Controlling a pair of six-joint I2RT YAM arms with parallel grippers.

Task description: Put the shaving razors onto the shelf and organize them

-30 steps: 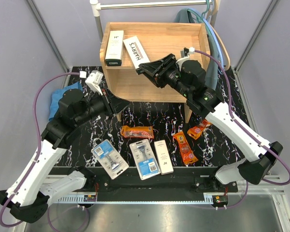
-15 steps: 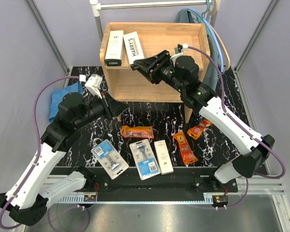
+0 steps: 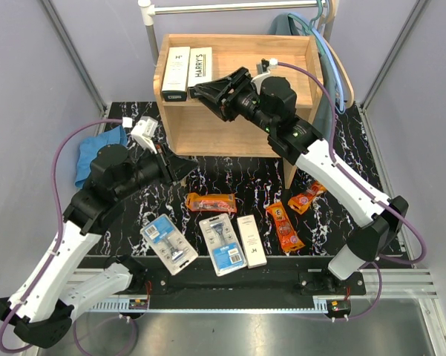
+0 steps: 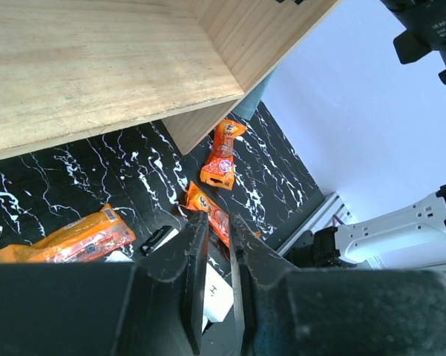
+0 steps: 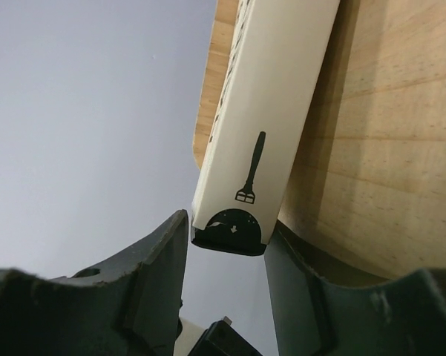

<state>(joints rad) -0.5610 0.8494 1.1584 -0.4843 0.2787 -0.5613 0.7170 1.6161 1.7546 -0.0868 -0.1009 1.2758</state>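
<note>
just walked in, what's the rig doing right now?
Stocking razor packs on the wooden shelf. The right gripper is at the top tier with its fingers either side of a white Harry's box, lined up beside another white box. The left gripper hangs empty over the table. A third white box, orange pouches and blister cards wait there.

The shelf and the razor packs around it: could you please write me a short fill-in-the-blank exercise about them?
1. White boxes lying on the shelf top: ____.
2. Orange pouches on the table: ____.
3. The blue blister cards lie on the ____.
4. The right gripper straddles the black end of a ____ box.

Missing words: two; three; table; white
</note>
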